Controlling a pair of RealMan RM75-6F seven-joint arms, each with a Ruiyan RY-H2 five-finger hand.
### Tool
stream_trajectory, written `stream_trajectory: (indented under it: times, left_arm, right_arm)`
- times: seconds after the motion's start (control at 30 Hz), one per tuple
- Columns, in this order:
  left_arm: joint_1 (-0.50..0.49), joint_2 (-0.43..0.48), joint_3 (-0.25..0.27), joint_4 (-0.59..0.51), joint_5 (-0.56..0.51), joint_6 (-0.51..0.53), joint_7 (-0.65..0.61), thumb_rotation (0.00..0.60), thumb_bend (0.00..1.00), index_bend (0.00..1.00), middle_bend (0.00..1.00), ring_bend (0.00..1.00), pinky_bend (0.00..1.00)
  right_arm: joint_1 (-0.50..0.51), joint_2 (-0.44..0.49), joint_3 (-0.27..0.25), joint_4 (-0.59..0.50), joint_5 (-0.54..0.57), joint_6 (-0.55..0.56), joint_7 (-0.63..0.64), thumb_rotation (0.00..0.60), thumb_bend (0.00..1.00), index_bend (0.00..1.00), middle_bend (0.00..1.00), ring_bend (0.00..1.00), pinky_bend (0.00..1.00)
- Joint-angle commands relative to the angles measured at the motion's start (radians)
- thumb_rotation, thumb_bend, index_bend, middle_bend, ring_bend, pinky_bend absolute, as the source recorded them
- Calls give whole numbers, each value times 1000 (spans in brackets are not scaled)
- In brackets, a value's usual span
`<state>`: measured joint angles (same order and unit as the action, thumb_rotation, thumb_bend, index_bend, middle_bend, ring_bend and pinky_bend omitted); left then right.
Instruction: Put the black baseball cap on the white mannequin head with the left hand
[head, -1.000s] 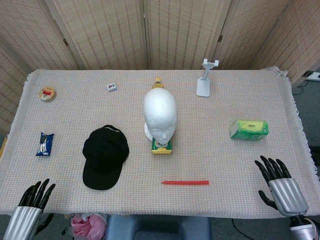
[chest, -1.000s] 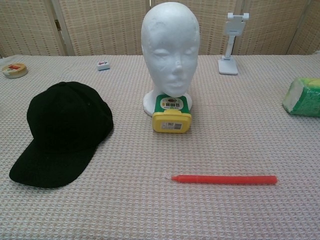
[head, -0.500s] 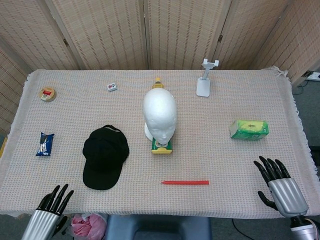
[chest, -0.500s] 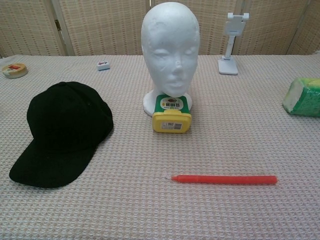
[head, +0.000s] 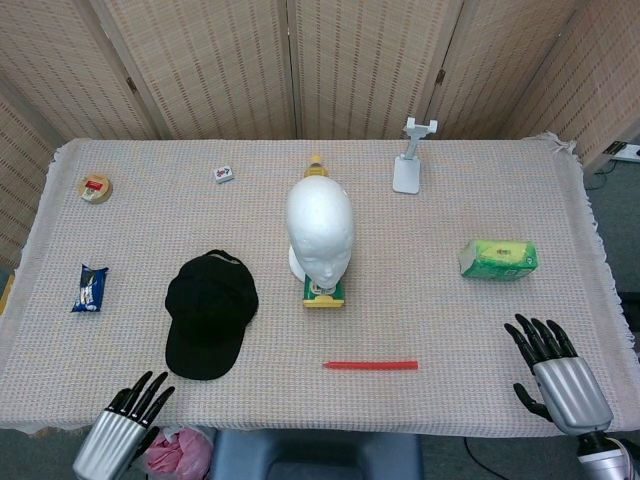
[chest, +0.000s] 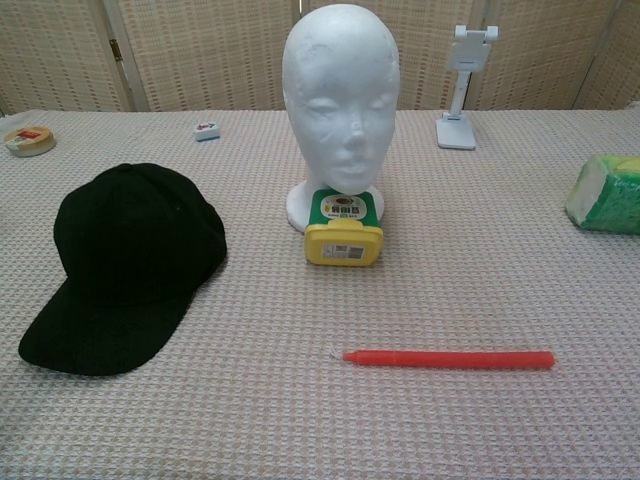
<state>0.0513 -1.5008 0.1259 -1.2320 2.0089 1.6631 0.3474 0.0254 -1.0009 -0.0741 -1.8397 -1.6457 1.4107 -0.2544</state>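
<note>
The black baseball cap (head: 209, 315) lies flat on the table left of centre, brim toward the front edge; the chest view shows the cap (chest: 125, 262) at left. The white mannequin head (head: 319, 232) stands upright mid-table, bare, and fills the top centre of the chest view as the same head (chest: 340, 100). My left hand (head: 125, 429) hovers at the front edge, below and left of the cap's brim, fingers spread, holding nothing. My right hand (head: 555, 375) is at the front right corner, fingers spread and empty. Neither hand shows in the chest view.
A yellow-green jar (head: 323, 292) stands right in front of the mannequin's base. A red pen (head: 370, 365) lies near the front. A green pack (head: 498, 258), a white phone stand (head: 410, 160), a tape roll (head: 96, 188), a small tile (head: 224, 173) and a blue packet (head: 90, 288) are scattered around.
My left hand has slid right along the front edge, from the far left corner to just below the cap's brim. The right hand, cap and mannequin head have not moved.
</note>
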Motion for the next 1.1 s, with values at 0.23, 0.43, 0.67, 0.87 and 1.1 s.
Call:
stream_trajectory:
  times: [0.23,0.43,0.67,0.87,1.1]
  left_arm:
    - [-51,-47,-26,61,-80,-72,-67,600,260,219,197,199,436]
    - [-75,-76,-35,109,-97,-62,-124,600,260,258,256,231,457]
    - [-108,-115,-40,141,-96,-62,-128,600,260,261,306,251,527]
    - [-155,-114,-34,143,-109,-116,-155,600,260,256,307,252,498]
    - [-180,-116,-15,140,-118,-145,-179,600,260,222,306,228,401]
  right_arm:
    - [2,-3,1,-1,7,-4,-6,600,252,0,0,0,0]
    - [1,-5,2,-1,10,0,-9,600,252,0,0,0,0]
    - [7,-10,2,0,19,-16,-23,600,252,0,0,0,0]
    - [7,-8,2,-1,20,-13,-19,600,251,0,0,0,0]
    - [11,-9,5,1,29,-20,-18,600,252,0,0,0,0]
